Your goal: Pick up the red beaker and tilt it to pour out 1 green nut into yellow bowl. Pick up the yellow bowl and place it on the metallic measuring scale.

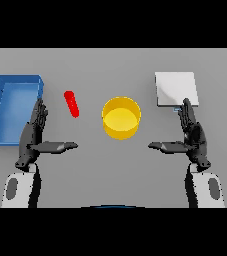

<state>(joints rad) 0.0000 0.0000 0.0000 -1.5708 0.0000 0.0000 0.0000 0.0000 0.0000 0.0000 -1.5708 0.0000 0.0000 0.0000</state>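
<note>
A slim red beaker [72,103] stands upright on the grey table, left of centre. The round yellow bowl [121,117] stands in the middle of the table; its inside shows only yellow. A flat pale metallic scale [176,88] sits at the back right. My left hand [34,134] rests low on the left, open, fingers straight and thumb pointing inward, below and left of the beaker. My right hand [193,134] mirrors it on the right, open, just below the scale's near edge. Neither hand touches anything.
A blue tray [0,105] with raised walls stands at the far left, close beside my left hand.
</note>
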